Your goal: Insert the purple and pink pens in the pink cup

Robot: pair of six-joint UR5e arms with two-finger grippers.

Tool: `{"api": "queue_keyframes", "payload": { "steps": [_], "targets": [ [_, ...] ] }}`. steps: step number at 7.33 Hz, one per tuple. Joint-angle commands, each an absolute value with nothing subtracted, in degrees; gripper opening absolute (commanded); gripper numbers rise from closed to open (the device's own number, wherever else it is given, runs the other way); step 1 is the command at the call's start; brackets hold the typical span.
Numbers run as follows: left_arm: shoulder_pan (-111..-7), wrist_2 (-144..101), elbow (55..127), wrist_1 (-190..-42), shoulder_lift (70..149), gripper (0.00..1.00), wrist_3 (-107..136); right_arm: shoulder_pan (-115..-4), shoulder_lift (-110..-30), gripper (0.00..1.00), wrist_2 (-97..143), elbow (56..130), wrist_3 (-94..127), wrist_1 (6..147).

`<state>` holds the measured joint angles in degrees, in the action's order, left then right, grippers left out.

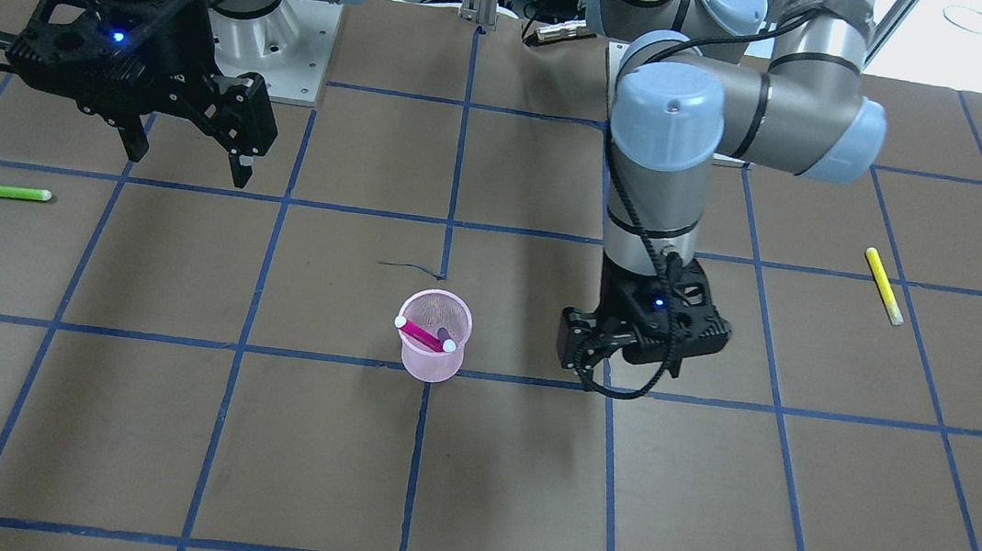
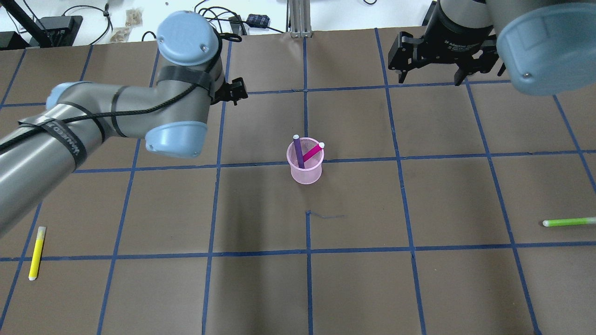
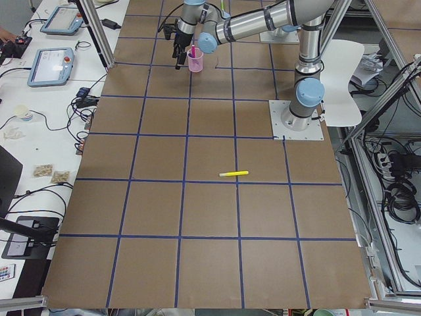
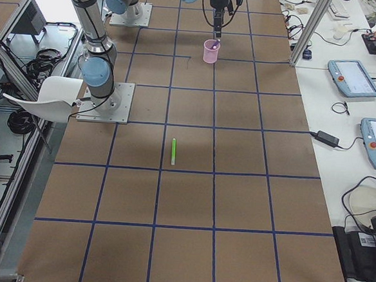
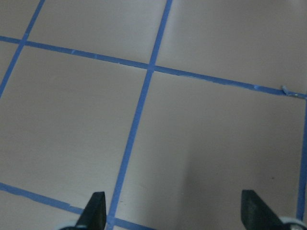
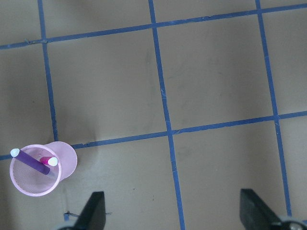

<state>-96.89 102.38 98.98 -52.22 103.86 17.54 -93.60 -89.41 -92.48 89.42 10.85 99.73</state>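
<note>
The pink mesh cup stands upright near the table's middle; it also shows in the overhead view and the right wrist view. The purple pen and the pink pen both lean inside it, white caps up. My left gripper is open and empty, raised over the table to the side of the cup; its wrist view shows only bare table between its fingertips. My right gripper is open and empty, raised, far from the cup.
A green pen lies on the table on my right side. A yellow pen lies on my left side. Both are far from the cup. The arms' base plates sit at the robot's edge of the table.
</note>
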Motion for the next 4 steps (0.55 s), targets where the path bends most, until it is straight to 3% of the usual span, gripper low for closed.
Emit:
{"api": "queue_keyframes", "payload": {
  "steps": [1, 4],
  "targets": [
    [-91.77, 101.26, 92.92, -68.05, 100.65, 1.0, 12.83, -93.6, -89.3, 1.0, -92.46, 89.47, 10.81, 99.75],
    [-92.02, 97.84, 92.37, -79.84, 95.29, 1.0, 13.27, -93.6, -89.73, 1.0, -92.37, 89.56, 10.81, 99.49]
  ]
}}
